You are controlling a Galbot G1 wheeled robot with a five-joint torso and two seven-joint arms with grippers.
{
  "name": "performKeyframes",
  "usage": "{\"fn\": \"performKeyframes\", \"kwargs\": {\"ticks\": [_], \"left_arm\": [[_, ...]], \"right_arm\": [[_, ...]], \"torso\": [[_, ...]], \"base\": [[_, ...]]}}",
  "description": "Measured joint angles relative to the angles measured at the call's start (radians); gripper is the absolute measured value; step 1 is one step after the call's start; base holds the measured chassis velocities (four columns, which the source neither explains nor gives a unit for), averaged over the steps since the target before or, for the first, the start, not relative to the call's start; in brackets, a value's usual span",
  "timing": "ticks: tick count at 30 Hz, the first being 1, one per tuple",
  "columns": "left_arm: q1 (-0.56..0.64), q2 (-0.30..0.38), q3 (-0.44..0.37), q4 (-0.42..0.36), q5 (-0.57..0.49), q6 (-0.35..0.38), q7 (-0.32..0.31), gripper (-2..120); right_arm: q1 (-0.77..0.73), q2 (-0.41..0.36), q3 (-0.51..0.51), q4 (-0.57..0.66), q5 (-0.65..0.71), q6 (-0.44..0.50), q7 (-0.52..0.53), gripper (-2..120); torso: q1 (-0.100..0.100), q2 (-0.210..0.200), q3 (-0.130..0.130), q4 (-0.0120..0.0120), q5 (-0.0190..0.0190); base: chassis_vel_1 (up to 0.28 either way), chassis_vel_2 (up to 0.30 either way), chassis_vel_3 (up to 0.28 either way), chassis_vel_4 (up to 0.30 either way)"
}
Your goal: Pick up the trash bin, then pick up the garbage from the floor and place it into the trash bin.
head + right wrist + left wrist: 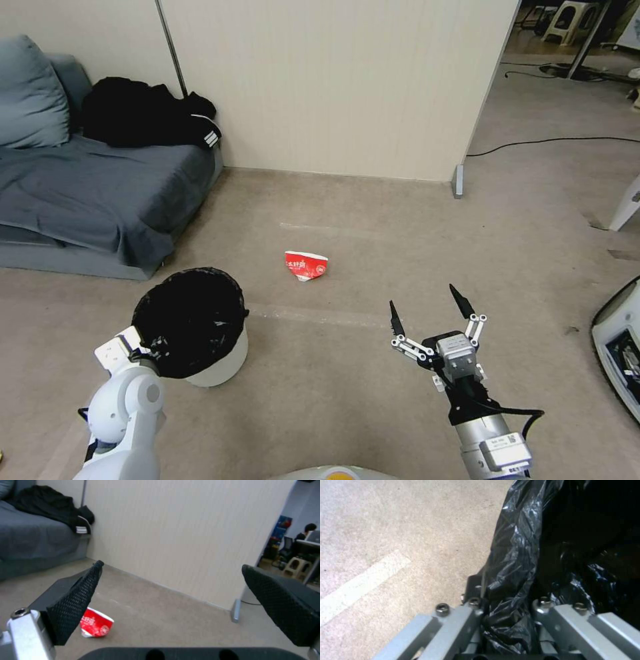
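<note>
- My left gripper [510,620] is closed on the near rim of the trash bin [200,333], with the crinkled black bag [516,562] pinched between its two metal fingers [453,625] (the wrist view shows the plastic bunched tightly in the narrow gap).
- The trash bin sits low on my left side, just in front of my left arm, its black liner folded over the white wall; I cannot tell whether its base rests on the floor [347,373] or hangs just above it.
- My right gripper [432,308] is spread wide, its two black fingertips [461,300] far apart, holding nothing and touching nothing.
- It hovers over bare floor on my right side, pointing forward toward the wall [333,80].
- The garbage I can see is a red paper cup [305,265], crumpled, lying on the floor ahead of me, between the trash bin and my right gripper but farther out than both.
- In the right wrist view the red paper cup [96,626] shows partly behind one finger pad [75,605], well apart from it.
- A grey sofa [87,187] with a black garment [143,113] stands to my left, against the wall.
</note>
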Motion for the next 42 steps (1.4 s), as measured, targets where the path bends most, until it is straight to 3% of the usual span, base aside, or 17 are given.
{"fn": "performKeyframes", "kwargs": {"ticks": [8, 15, 19, 25, 28, 34, 40, 42], "left_arm": [[0.015, -0.005, 0.005, -0.012, 0.013, 0.0, 0.004, 5], [0.057, -0.019, 0.023, -0.067, 0.055, -0.024, 0.004, 4], [0.096, -0.017, 0.037, -0.159, 0.084, -0.027, 0.01, 2], [0.186, 0.006, 0.039, -0.384, 0.135, -0.031, 0.042, 1], [0.222, 0.012, 0.052, -0.441, 0.159, -0.034, 0.05, 1], [0.281, 0.018, 0.096, -0.525, 0.189, -0.051, 0.054, 1], [0.409, 0.013, 0.126, -0.555, 0.32, -0.122, 0.13, 1], [0.474, 0.004, 0.137, -0.555, 0.394, -0.194, 0.173, 1]], "right_arm": [[0.001, 0.0, -0.014, 0.023, -0.038, -0.039, 0.061, 100], [0.005, 0.0, -0.025, 0.035, -0.041, -0.043, 0.105, 100], [0.009, 0.0, -0.028, 0.025, -0.016, -0.014, 0.106, 100], [0.018, 0.0, -0.032, 0.015, 0.022, 0.005, 0.11, 100], [0.019, 0.0, -0.032, 0.012, 0.029, 0.01, 0.11, 100], [0.019, 0.0, -0.029, 0.009, 0.029, 0.025, 0.101, 100], [0.018, 0.0, -0.025, 0.007, 0.047, 0.051, 0.076, 100], [0.018, 0.0, -0.024, 0.006, 0.053, 0.061, 0.063, 100]], "torso": [[0.0, 0.0, 0.0, -0.0003, -0.0003], [0.0, 0.0, 0.0, -0.0006, -0.003], [0.0, 0.0, 0.0, -0.0009, -0.002], [0.0, 0.0, 0.0, -0.0006, -0.0005], [0.0, 0.0, 0.0, -0.0004, -0.0009], [0.0, 0.0, 0.0, -0.0005, -0.0007], [0.0, 0.0, 0.0, -0.0002, -0.0009], [0.0, 0.0, 0.0, 0.0001, -0.0009]], "base": [[0.0, 0.0, 0.0, 0.0], [0.0, 0.0, 0.0, 0.0], [0.0, 0.0, 0.0, 0.0], [0.0, 0.0, 0.0, 0.0], [0.0, 0.0, 0.0, 0.0], [0.0, 0.0, 0.0, 0.0], [0.0, 0.0, 0.0, 0.0], [0.0, 0.0, 0.0, 0.0]]}}
